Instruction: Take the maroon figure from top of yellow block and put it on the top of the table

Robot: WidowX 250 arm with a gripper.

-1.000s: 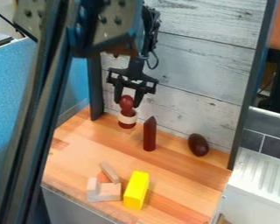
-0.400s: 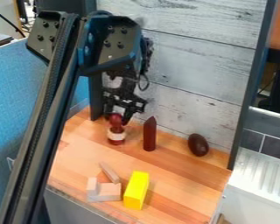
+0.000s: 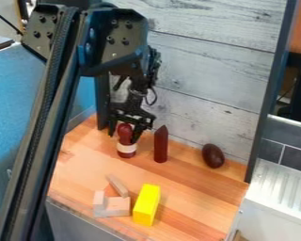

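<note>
1. The claw [image 3: 122,136] is clamped on the maroon figure [image 3: 126,148] – round head between its fingers, body upright below.
2. The figure's base touches the counter [image 3: 191,183].
3. Just right of the claw in the view, a maroon cone [image 3: 161,147] stands upright; farther right lies a dark egg [image 3: 213,156].
4. Well nearer the camera than the claw – the yellow block [image 3: 146,204], beside pale wood blocks [image 3: 117,207].
</note>
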